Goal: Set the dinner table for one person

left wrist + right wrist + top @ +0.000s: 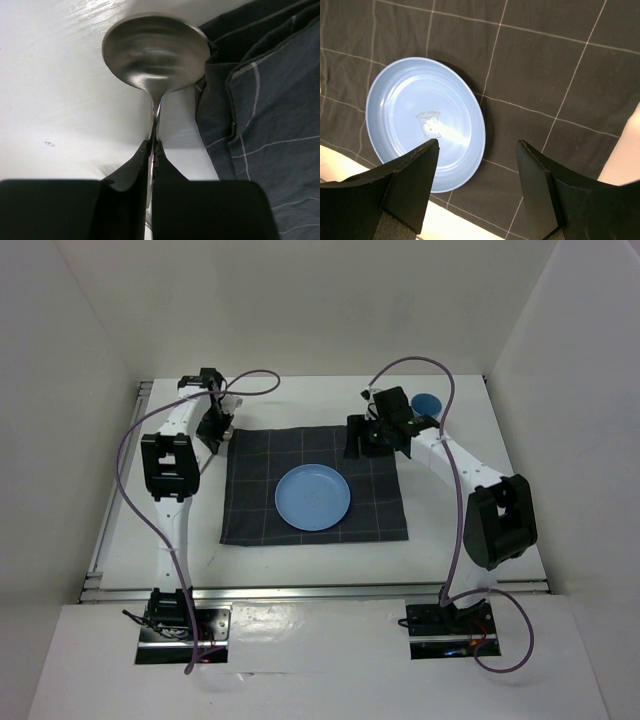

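Blue plate, one; steel spoon, one; checked cloth, one.

Dinner table: checked cloth centre, blue object far right.

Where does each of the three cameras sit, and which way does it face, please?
Top external: fixed above and behind the arms, looking down on the dinner table; the left arm and right arm show, bases at the bottom.
Left wrist: on the left wrist, looking along its shut jaws at the spoon they pinch by the handle.
Right wrist: on the right wrist, looking down between its open jaws at the blue plate.
Shared: top and right wrist views both show the plate on the checked cloth.
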